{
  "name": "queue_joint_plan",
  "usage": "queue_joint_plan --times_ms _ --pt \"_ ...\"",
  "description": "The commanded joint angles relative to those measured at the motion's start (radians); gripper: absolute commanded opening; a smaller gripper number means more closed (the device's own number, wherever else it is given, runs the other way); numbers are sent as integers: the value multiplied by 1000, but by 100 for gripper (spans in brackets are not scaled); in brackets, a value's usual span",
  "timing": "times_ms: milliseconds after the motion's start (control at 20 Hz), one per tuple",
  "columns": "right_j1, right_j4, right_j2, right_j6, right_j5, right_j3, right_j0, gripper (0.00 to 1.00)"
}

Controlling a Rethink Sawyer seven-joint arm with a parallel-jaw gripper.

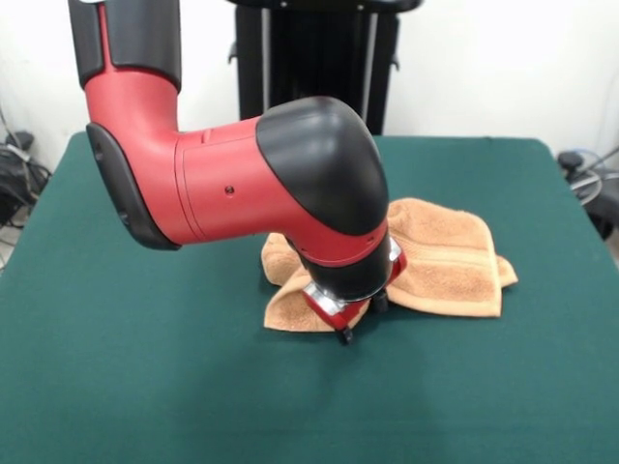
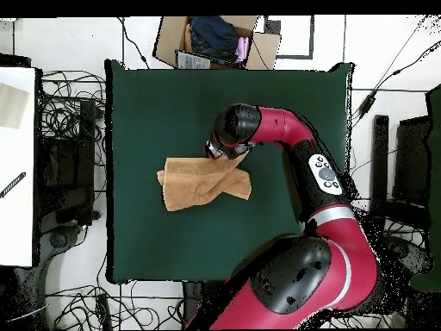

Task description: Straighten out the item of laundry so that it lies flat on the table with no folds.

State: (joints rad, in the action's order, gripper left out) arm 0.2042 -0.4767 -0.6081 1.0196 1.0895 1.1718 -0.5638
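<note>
Currently the towel (image 1: 440, 256) lies crumpled near mid-table, not flat: one layer is folded over another, with a ribbed band visible across the upper layer in the front view. In the overhead view the towel (image 2: 202, 182) sits slightly toward 9 o'clock of the table's centre, a long strip with a flap crossing it and pointing toward 4 o'clock. One corner reaches up toward 1 o'clock, where it meets the wrist.

The gripper (image 1: 350, 327) is down at the towel's edge, at the 7 o'clock corner of the cloth in the front view. Its black tips sit at or on the fabric. The fingers are spread, not closed or pinching cloth.

The arm (image 2: 323, 172) runs from 5 o'clock in the overhead view up to the towel. The table (image 1: 145, 387) is dark green cloth. A cardboard box (image 2: 215, 39) with clothing stands beyond the 12 o'clock edge.
</note>
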Motion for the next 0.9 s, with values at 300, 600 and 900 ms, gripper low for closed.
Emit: queue_joint_plan --times_ms 300,600,900 --pt "16 -17 60 48 -39 99 -2 100" --pt "26 -15 61 47 -27 102 -3 100" --pt "27 -15 62 46 -29 109 -6 100"
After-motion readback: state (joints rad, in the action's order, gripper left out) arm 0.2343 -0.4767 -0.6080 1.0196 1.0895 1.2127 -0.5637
